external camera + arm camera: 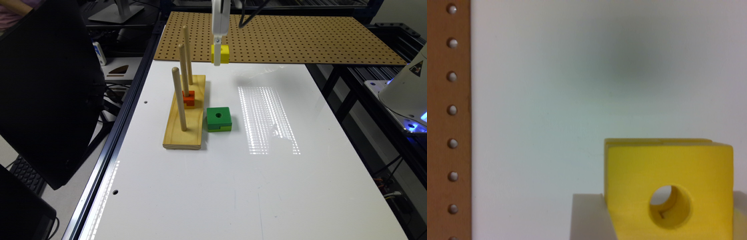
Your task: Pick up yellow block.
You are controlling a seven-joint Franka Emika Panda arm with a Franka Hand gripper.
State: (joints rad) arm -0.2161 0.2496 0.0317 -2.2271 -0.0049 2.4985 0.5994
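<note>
Slippage is the main worry now: the gripper (217, 56) has its jaws closed on the yellow block (221, 54), which hangs clear of the white worktop (233, 173) near its far edge, just in front of the brown pegboard (283, 36). In the wrist view the yellow block (669, 187) sits between pale fingers (589, 220), its round hole facing the camera, with the blurred worktop far beneath and a soft shadow on it. How deep the pads reach along the block's sides cannot be told, so I would judge the hold as possibly shallow; smooth painted wood against smooth pads could let the block rotate or slide out under a quick move or sudden stop. A drop from this height would probably bounce it, perhaps onto the pegboard or off the far edge. Nearer the middle of the worktop, toward the exterior view's left, stands the wooden peg base (185, 116) with three upright dowels and a small orange-red block (189, 98) on one of them; the green block (219, 119) lies just beside the base. All are well apart from the gripper, so collision seems unlikely unless the arm swings low toward them.
</note>
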